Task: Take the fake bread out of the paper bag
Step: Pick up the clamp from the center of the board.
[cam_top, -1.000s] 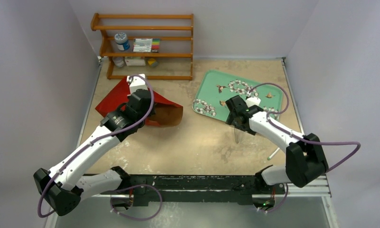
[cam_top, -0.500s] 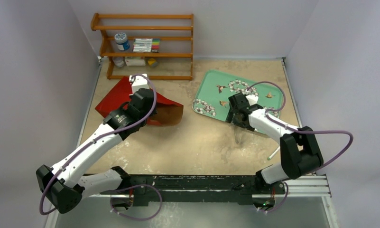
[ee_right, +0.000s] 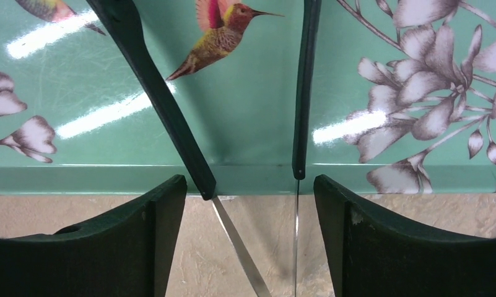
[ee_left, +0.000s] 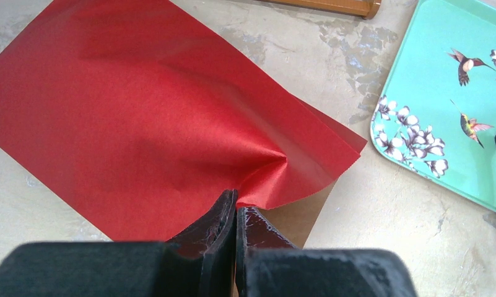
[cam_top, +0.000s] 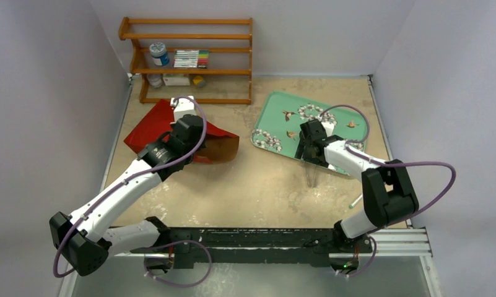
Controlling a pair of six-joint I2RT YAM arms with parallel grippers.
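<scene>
The sandy table top (cam_top: 257, 192) holds everything; the big red paper bag (ee_left: 127, 117) lies on its left side, brown mouth facing the green tray with flowers and birds (cam_top: 276, 114); the left claw (ee_left: 235, 210) is pinched tight on the bag's top rim, probably to lift the mouth open; the right claw (ee_right: 250, 185) hangs over the tray's near edge, fingers apart, holding nothing; no fake bread shows, so it is likely hidden inside the bag.
</scene>
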